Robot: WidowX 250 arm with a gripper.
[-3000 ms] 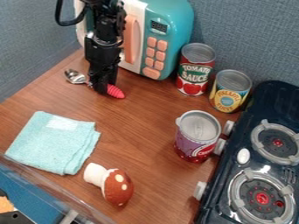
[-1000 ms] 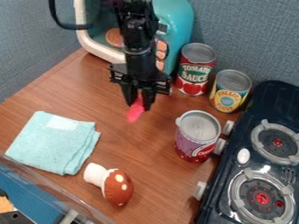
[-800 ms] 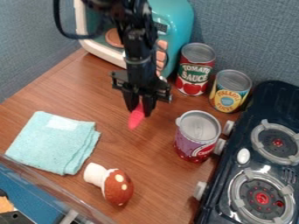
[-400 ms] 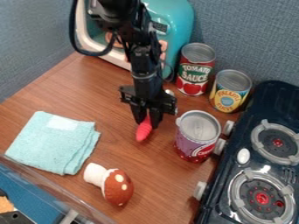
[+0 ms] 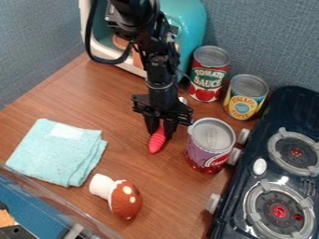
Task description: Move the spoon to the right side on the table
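As a rounded mushroom toy (image 5: 126, 200) with a white-spotted brown cap and a pale, stubby stem lies nearest you on the smooth, wood-grained worktop (image 5: 168, 205), a folded aqua cloth (image 5: 55, 151), softly napped and bearing a pale rectangular patch, rests flat just beyond it. To the right, your glossy dark toy stove (image 5: 259, 210) carries round grey burner rings and pale rounded knobs; beside it, a purple-and-red cylindrical can (image 5: 211, 147) stands upright under a ridged metallic lid. Between cloth and can, near the can, is your spoon (image 5: 157, 142), its ribbed pink handle tapering toward you, a glint of shiny metal at its far end. Your hard black claw (image 5: 160, 130) hangs above, clamped on that handle. Farther back, two upright cans, one red-labelled (image 5: 207, 74), one yellow-labelled (image 5: 245, 98), stand close together beside a smooth, round-cornered teal toy microwave (image 5: 187, 28), backed by a woven, blue-grey fabric wall (image 5: 261, 37).
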